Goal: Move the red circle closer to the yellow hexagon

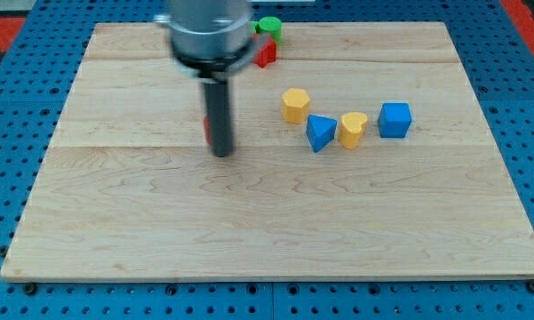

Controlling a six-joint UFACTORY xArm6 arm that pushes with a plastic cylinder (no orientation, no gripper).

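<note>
My tip point(222, 153) rests on the wooden board left of centre. The red circle point(208, 130) is almost wholly hidden behind the rod; only a thin red sliver shows at the rod's left edge, touching or very near it. The yellow hexagon point(295, 105) sits to the view's right of the tip, some way off.
A blue triangle point(319, 132), a yellow heart-like block point(353, 128) and a blue cube point(394, 119) stand in a row right of the hexagon. A red block point(267, 53) and a green block point(270, 28) sit near the board's top edge point(338, 25).
</note>
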